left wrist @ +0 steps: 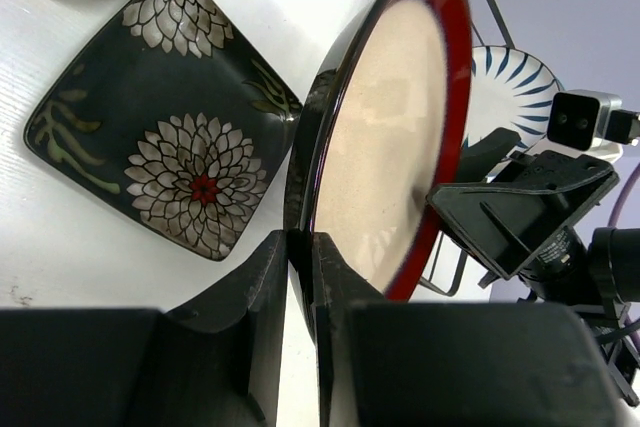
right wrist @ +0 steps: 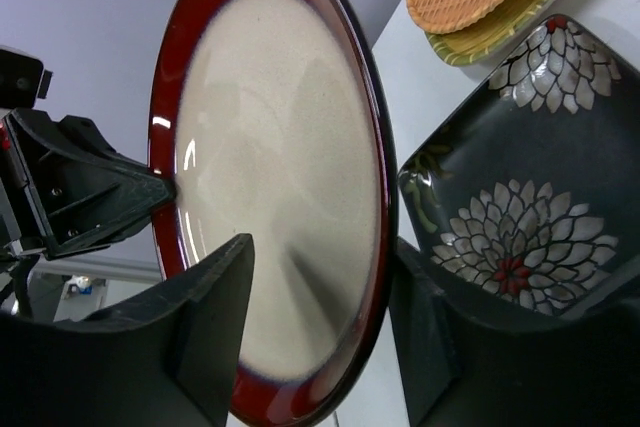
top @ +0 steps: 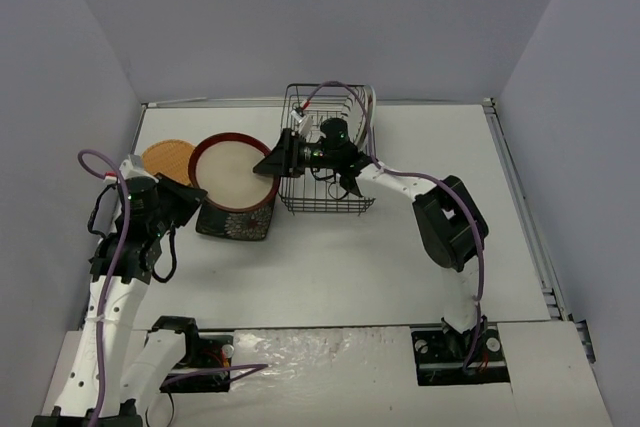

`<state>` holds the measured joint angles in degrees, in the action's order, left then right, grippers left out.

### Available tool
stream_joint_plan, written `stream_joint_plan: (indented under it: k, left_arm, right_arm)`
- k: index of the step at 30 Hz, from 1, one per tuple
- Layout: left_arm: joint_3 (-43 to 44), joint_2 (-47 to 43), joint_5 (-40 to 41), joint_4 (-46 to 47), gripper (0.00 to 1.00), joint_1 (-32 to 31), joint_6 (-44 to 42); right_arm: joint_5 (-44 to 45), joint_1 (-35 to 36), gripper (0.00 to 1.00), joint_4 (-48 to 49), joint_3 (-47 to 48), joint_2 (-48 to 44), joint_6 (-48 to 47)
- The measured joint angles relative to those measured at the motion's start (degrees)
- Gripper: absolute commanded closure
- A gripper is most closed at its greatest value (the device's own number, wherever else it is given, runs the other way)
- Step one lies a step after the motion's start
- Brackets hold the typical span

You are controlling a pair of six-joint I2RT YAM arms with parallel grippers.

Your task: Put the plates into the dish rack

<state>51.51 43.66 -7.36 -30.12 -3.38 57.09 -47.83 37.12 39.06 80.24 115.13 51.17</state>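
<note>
The red-rimmed cream plate (top: 235, 172) is held up on edge over the dark square plate (top: 235, 224). My left gripper (top: 190, 197) is shut on its rim (left wrist: 300, 247). My right gripper (top: 275, 160) is open at the opposite rim, one finger on each side of the plate (right wrist: 320, 247). The black wire dish rack (top: 325, 209) stands just right of the plate. A white plate with dark radial stripes (left wrist: 510, 87) stands in it. The orange plate (top: 167, 159) lies on the yellow-green plate (right wrist: 500, 42) at far left. The fruit-marked plate is not in view.
The dark square plate (left wrist: 165, 117) has white flower patterns and lies flat on the white table. Grey walls close in the table on three sides. The right arm's elbow (top: 450, 222) stands right of the rack.
</note>
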Motion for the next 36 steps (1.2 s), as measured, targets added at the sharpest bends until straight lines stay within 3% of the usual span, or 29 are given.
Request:
stream_joint_plan:
  k: [5,9,14,16,20,21,25,30,36]
  left_arm:
    - [-0.5,0.0,-0.4,0.6,1.00,0.0,-0.3]
    - [-2.4,0.2,0.0,0.6,0.99,0.1,-1.0]
    - [-3.4,1.6,-2.0,3.0,0.78,0.1,-1.4]
    - [-3.5,2.2,-2.7,3.8,0.58,0.0,-1.8]
    - [-3.7,2.8,-3.7,5.8,0.28,0.0,-2.8]
    - [-3.7,2.8,-3.8,6.4,0.27,0.0,-3.1]
    - [-3.5,3.3,-3.7,7.1,0.09,0.0,-4.8]
    - [-0.4,5.5,-1.7,3.7,0.03,0.0,-10.8]
    - [5.4,7.3,4.7,-2.2,0.03,0.0,-22.9]
  right_arm:
    - [-0.8,-1.3,0.86,2.3,-2.2,0.0,2.4]
    - [-2.5,-2.5,0.99,3.5,-3.0,-1.0,4.6]
    - [-1.8,-3.5,1.00,1.7,-4.4,-3.4,2.6]
    - [-1.1,-3.9,1.00,-0.4,-4.7,-4.4,1.0]
    - [1.8,-4.3,1.00,-7.5,-4.7,-7.2,-5.2]
    - [2.9,-4.4,1.00,-9.8,-4.7,-8.0,-7.1]
    - [8.6,-4.6,1.00,-20.6,-4.3,-11.8,-15.3]
    - [19.0,-4.6,1.00,-34.1,-0.5,-16.8,-24.5]
    - [40.3,-4.5,1.00,-48.1,10.3,-20.4,-32.3]
